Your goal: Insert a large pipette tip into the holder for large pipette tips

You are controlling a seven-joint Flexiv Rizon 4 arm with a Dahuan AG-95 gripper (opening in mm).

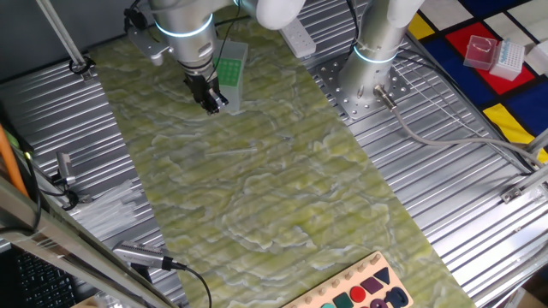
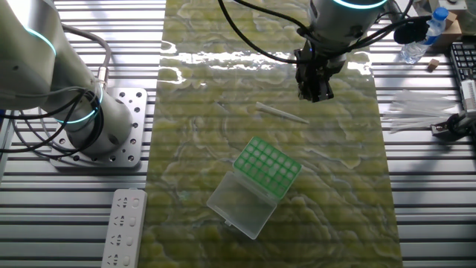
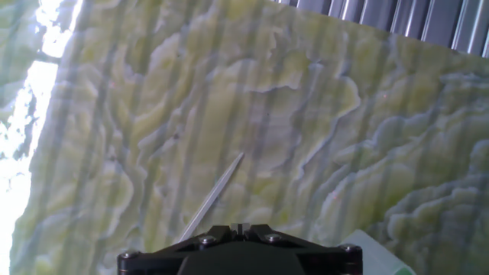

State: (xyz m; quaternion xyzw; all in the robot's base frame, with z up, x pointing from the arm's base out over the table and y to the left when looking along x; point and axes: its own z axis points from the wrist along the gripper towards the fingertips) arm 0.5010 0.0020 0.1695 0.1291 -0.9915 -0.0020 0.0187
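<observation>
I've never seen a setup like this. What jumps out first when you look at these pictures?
The wavy green-and-yellow mat running down the ribbed metal table grabs the eye first. On it sits the green-topped holder for large pipette tips, its clear lid lying open beside it. Above the mat hangs the robot's dark gripper, with a thin, nearly clear large pipette tip lying flat on the mat between gripper and holder.
</observation>
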